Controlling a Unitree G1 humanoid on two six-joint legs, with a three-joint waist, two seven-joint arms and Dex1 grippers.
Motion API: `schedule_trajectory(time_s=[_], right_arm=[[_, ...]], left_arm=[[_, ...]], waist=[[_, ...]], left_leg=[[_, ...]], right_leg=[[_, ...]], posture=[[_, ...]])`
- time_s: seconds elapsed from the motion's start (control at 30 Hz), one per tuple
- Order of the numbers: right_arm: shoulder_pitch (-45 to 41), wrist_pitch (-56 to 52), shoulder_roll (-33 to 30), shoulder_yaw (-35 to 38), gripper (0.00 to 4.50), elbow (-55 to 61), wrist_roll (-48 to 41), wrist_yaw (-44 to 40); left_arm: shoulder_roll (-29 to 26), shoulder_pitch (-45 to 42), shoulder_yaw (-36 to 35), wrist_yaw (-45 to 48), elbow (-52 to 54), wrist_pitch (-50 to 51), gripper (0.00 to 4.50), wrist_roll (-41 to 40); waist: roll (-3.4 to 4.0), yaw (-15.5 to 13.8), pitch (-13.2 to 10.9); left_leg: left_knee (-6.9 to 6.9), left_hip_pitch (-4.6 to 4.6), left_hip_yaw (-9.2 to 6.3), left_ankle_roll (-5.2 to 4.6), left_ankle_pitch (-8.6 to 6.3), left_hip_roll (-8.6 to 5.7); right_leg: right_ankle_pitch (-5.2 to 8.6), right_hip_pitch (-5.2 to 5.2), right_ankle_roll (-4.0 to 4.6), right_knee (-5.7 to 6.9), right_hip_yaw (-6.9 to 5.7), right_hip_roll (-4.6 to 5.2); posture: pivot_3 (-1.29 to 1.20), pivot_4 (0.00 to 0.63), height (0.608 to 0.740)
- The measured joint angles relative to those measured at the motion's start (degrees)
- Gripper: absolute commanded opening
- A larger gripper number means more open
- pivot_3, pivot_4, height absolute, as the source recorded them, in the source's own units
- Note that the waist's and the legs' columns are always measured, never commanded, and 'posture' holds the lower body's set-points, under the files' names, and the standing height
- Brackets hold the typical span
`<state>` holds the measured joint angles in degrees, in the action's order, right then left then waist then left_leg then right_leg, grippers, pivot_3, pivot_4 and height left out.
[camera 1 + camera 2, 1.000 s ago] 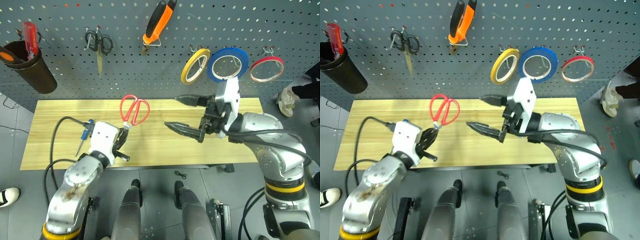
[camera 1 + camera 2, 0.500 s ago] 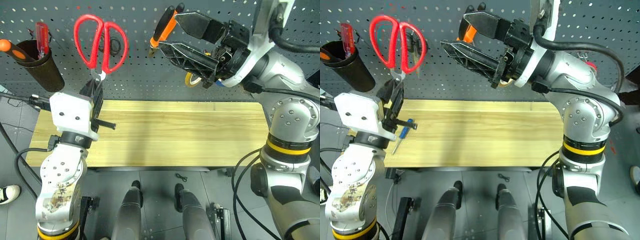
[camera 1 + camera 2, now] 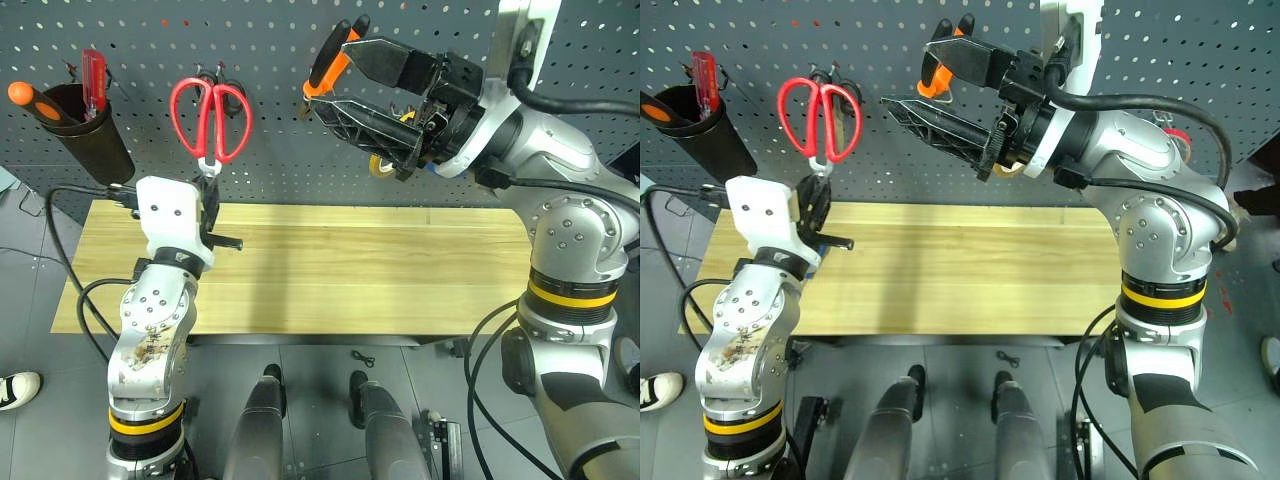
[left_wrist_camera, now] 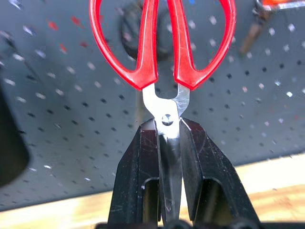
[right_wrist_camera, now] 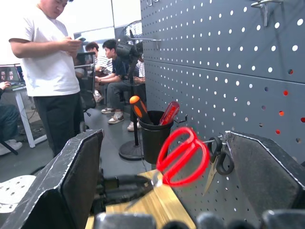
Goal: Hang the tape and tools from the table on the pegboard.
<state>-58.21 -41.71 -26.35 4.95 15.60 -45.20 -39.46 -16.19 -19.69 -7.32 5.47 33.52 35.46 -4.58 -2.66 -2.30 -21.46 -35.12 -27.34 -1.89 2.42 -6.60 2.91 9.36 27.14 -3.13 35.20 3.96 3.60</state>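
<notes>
Left gripper (image 3: 207,186) is clamped on the blades of the red-handled scissors (image 3: 209,117), just below the pivot screw, with the red loops standing up and fanned out above the fingers (image 4: 136,176) — you can see the grip really well in the left wrist view, pads flat on the steel either side. The scissors are up in front of the pegboard (image 3: 150,150), with the black-handled scissors (image 3: 840,95) hanging right behind the red loops, so that hook looks taken already, and I can't tell from here which hook is the target. If I were doing this step I'd make sure of the hook first, line one loop's opening up square to it, then push in gently and let the scissors drop onto the hook before letting go. The grip is low on the blades, so the handles are top-heavy and could swing or twist if the wrist moves fast — slow and steady is the way. Also watch that the loops don't snag the black pair. Right gripper (image 3: 372,88) is up at the board too, jaws spread wide with nothing between them, hovering off to the scissors' right near the pliers (image 3: 328,55) already hanging there. The table (image 3: 380,270) below the grippers looks bare of tools from the head views except for a blue-handled screwdriver mostly hidden behind the left arm, so I'd guess this is one of the last items to hang.
</notes>
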Motion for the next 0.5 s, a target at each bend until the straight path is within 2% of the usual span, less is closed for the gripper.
schedule_trajectory(time_s=[0.07, 0.13, 0.2, 0.37, 0.5], right_arm=[[0.00, 0.00, 0.00, -0.05, 4.50, 0.00, 0.07, 0.23], [0.05, 0.00, 0.00, -0.10, 4.50, 0.01, 0.16, 0.60], [0.17, 0.00, 0.03, -0.30, 4.50, 0.05, 0.21, 0.84], [1.11, 0.02, 0.31, -1.66, 4.50, 0.07, 1.36, 1.03], [5.00, 0.07, 1.10, -2.89, 4.50, 1.54, 1.90, 0.95]], left_arm=[[0.00, -1.10, 0.22, 0.51, -1.78, -0.07, 0.12, -0.21], [0.00, -2.84, -0.01, 0.74, -4.21, -0.45, 1.15, -0.30], [-0.01, -4.06, -0.28, 0.87, -6.38, -0.70, 1.88, -0.29], [0.09, -4.09, -0.58, 0.97, -9.06, -2.43, 4.38, -0.28], [-1.22, 1.04, -1.28, 2.06, -9.91, -5.34, 4.45, -0.12]], waist=[[0.00, 0.06, 0.01], [0.00, 0.04, 0.02], [-0.01, 0.06, 0.04], [-0.01, 0.13, 0.05], [-0.01, 0.27, 0.06]], left_leg=[[-0.03, 0.00, 0.00, 0.00, 0.00, 0.00], [-0.04, 0.01, 0.00, 0.00, 0.01, 0.00], [-0.08, 0.01, -0.01, 0.00, 0.01, 0.00], [-0.09, 0.02, -0.01, 0.00, 0.01, 0.00], [-0.07, 0.04, -0.01, 0.00, 0.01, 0.02]], right_leg=[[-0.01, 0.00, 0.01, 0.02, 0.00, 0.00], [-0.02, 0.00, 0.02, 0.07, 0.00, -0.01], [-0.02, 0.00, 0.03, 0.08, 0.00, -0.01], [-0.04, -0.01, 0.05, 0.11, 0.01, -0.01], [-0.04, -0.02, 0.05, 0.13, 0.02, -0.01]], posture=[[0.14, 0.296, 0.740], [0.14, 0.296, 0.740], [0.13, 0.302, 0.740], [0.13, 0.313, 0.740], [0.14, 0.345, 0.740]])
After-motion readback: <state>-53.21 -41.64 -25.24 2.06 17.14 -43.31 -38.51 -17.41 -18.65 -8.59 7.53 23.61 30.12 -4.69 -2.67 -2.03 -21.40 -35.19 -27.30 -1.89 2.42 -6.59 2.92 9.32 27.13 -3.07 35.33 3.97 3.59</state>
